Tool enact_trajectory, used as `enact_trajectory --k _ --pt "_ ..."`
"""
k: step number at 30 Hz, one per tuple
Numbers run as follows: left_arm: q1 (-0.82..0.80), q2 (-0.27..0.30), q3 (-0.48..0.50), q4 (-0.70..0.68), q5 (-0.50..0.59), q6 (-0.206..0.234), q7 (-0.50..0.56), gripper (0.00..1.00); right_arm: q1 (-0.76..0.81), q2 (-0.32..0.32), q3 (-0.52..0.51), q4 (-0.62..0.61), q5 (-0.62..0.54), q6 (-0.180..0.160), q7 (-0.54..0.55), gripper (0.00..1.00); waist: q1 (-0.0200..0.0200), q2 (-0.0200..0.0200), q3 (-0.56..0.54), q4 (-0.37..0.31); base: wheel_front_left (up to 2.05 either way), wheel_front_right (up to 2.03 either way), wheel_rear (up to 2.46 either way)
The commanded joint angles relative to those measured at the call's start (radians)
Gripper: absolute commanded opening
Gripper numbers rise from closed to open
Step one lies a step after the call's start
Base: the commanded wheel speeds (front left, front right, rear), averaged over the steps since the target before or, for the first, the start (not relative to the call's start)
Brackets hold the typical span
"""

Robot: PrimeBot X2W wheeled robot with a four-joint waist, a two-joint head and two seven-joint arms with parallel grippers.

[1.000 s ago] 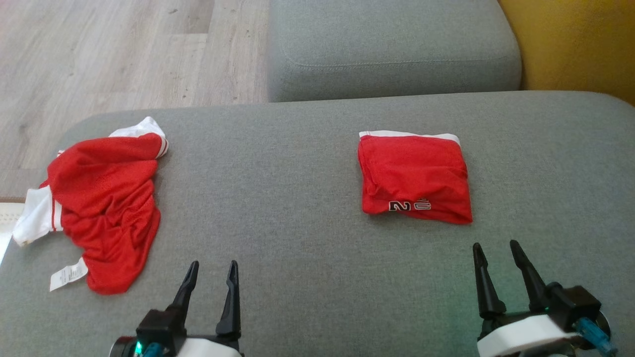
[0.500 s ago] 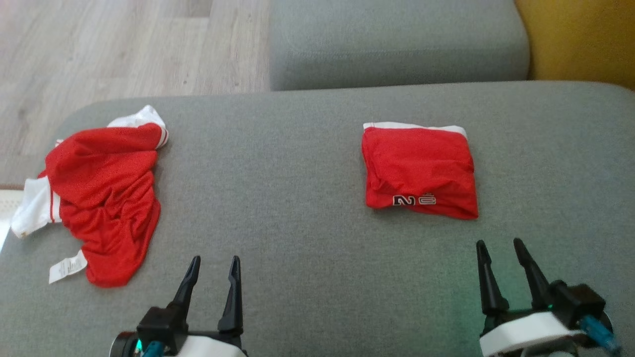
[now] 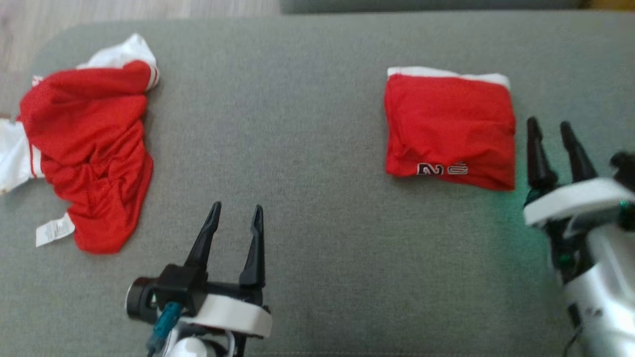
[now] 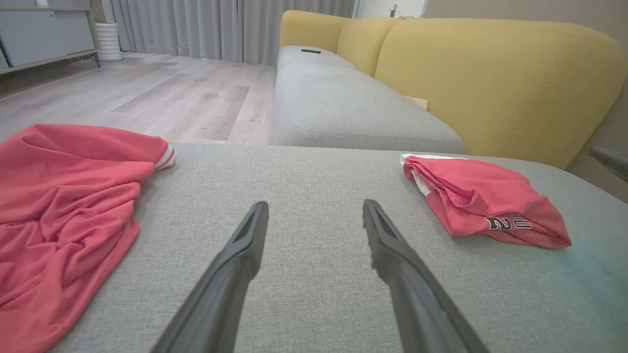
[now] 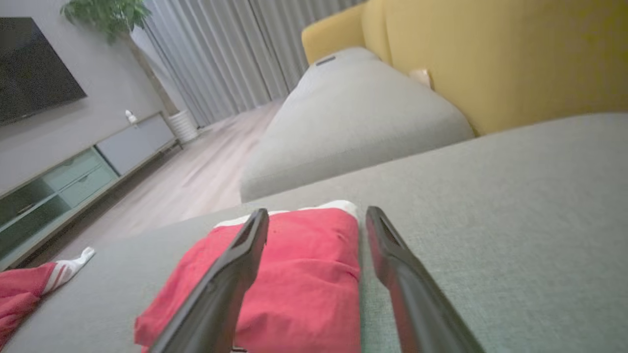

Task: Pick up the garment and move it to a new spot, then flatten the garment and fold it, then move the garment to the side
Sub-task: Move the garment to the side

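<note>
Both wide open, holding nothing: left hand (image 3: 237, 206) over the grey cushion (image 3: 317, 148), right hand (image 3: 548, 122) just beside the folded red garment (image 3: 449, 124).

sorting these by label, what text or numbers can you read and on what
"2": outlined print on the folded red garment; the next character is creased, unreadable.
White tag on the crumpled red garment: print too small to read.

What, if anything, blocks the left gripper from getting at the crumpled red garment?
Probably nothing, so yes, it looks reachable. The left gripper stands open over the bare grey cushion, and the crumpled red garment lies just to its left, with open cushion between them.
</note>
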Motion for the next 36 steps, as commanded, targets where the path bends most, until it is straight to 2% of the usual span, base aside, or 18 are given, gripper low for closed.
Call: enact_trajectory --k 1,6,12,13,14,15,17,20,21,28,29,36 --pt "-0.043 -0.004 0.021 -0.038 -0.005 0.005 -0.012 1.00 -0.037 -0.024 0.023 -0.014 0.022 0.007 0.018 1.00 0.0000 0.0000 0.044 0.015 0.00 0.00 0.00" --pt "-0.089 -0.004 -0.010 -0.043 -0.016 0.020 -0.012 1.00 -0.143 -0.085 0.053 0.099 0.178 0.007 0.173 1.00 0.0000 0.0000 0.098 0.029 0.00 0.00 0.00" --pt "-0.125 -0.004 -0.027 -0.045 -0.025 0.034 -0.012 1.00 -0.201 -0.121 0.107 0.171 0.278 0.007 0.262 1.00 0.0000 0.0000 0.141 0.037 0.00 0.00 0.00" --pt "-0.129 -0.004 -0.028 -0.045 -0.025 0.035 -0.012 1.00 -0.209 -0.123 0.122 0.178 0.286 0.007 0.267 0.78 0.0000 0.0000 0.147 0.036 0.00 0.00 0.00" --pt "-0.132 -0.004 -0.029 -0.046 -0.025 0.037 -0.012 1.00 -0.215 -0.123 0.137 0.183 0.298 0.007 0.274 0.28 0.0000 0.0000 0.153 0.035 0.00 0.00 0.00" --pt "-0.136 -0.004 -0.029 -0.047 -0.024 0.038 -0.012 1.00 -0.220 -0.125 0.154 0.183 0.308 0.007 0.279 0.00 0.0000 0.0000 0.160 0.033 0.00 0.00 0.00" --pt "-0.144 -0.004 -0.031 -0.050 -0.025 0.041 -0.012 1.00 -0.227 -0.140 0.185 0.177 0.316 0.007 0.275 0.00 0.0000 0.0000 0.175 0.027 0.00 0.00 0.00" --pt "-0.162 -0.004 -0.031 -0.068 -0.024 0.041 -0.012 1.00 -0.240 -0.197 0.235 0.164 0.277 0.007 0.238 0.00 0.0000 0.0000 0.204 0.002 0.00 0.00 0.00" --pt "-0.175 -0.004 -0.032 -0.084 -0.019 0.039 -0.012 1.00 -0.252 -0.240 0.266 0.161 0.241 0.007 0.217 0.00 0.0000 0.0000 0.224 -0.023 0.00 0.00 0.00" --pt "-0.227 -0.004 -0.044 -0.129 0.011 0.026 -0.012 1.00 -0.305 -0.390 0.304 0.161 0.134 0.007 0.172 0.00 0.0000 0.0000 0.291 -0.141 0.00 0.00 0.00" --pt "-0.227 -0.004 -0.044 -0.129 0.011 0.026 -0.012 1.00 -0.305 -0.390 0.304 0.161 0.134 0.007 0.172 0.00 0.0000 0.0000 0.291 -0.141 0.00 0.00 0.00" --pt "-0.288 -0.004 -0.067 -0.140 0.085 -0.019 -0.012 1.00 -0.372 -0.454 0.274 0.193 0.028 0.007 0.170 0.00 0.0000 0.0000 0.356 -0.254 0.00 0.00 0.00"
